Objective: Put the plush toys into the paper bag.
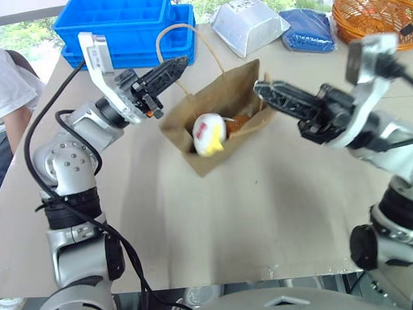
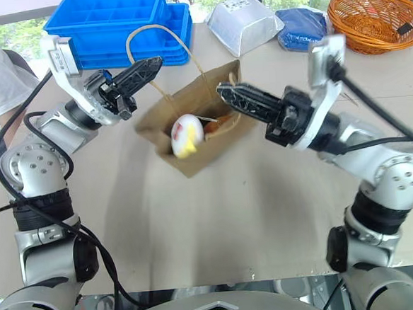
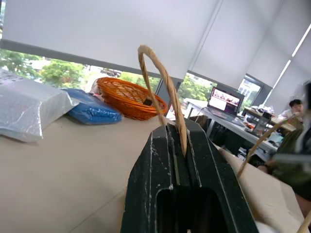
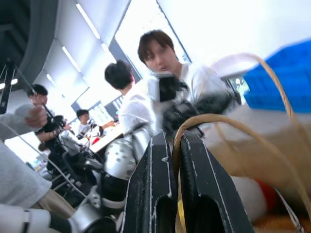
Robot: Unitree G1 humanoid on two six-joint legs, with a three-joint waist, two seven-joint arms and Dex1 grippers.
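brown kraft paper bag (image 1: 222, 129) hung open with both plush toys (image 1: 209, 133) inside because left gripper (image 1: 179, 63) and right gripper (image 1: 262, 89) jaws each pinched a tan cord handle (image 3: 160, 80).

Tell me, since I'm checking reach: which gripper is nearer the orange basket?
Right. The right gripper is at the paper bag, on the orange basket side; the left gripper is across the bag, farther away.

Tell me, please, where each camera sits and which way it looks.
Head views: on the head, looking down at the table, both arms, the paper bag holding both plush toys.
Left wrist: along the left gripper, shut on a cord handle.
Right wrist: along the right gripper, shut on the other handle.
Shared: the paper bag.
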